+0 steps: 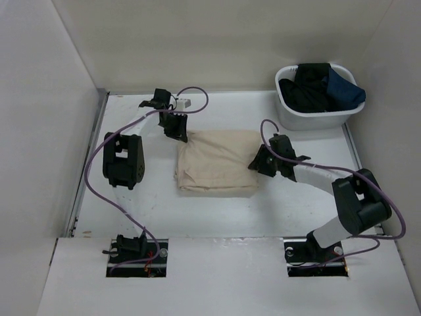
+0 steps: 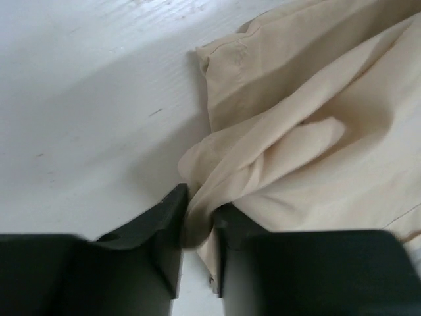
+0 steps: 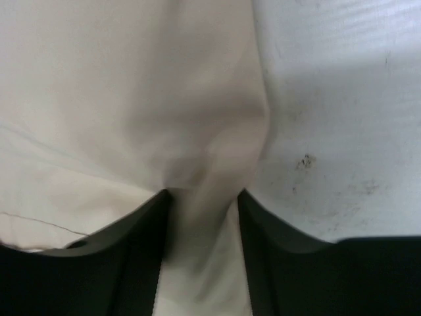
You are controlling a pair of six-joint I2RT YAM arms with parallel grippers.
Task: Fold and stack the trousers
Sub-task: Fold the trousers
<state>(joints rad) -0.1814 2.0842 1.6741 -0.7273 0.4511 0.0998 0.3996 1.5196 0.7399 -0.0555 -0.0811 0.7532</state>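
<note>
The beige trousers (image 1: 218,162) lie folded into a rough rectangle in the middle of the white table. My left gripper (image 1: 177,135) sits at their far left corner, shut on a bunched fold of the trousers (image 2: 283,131), which shows pinched between its fingers (image 2: 164,224) in the left wrist view. My right gripper (image 1: 260,161) is at the right edge of the trousers, half open around a fold of the cloth (image 3: 131,99) that runs between its fingers (image 3: 270,230).
A white basket (image 1: 316,118) stands at the far right with a black garment (image 1: 309,89) and a navy blue garment (image 1: 345,89) in it. White walls enclose the table on three sides. Purple cables loop over the left part of the table.
</note>
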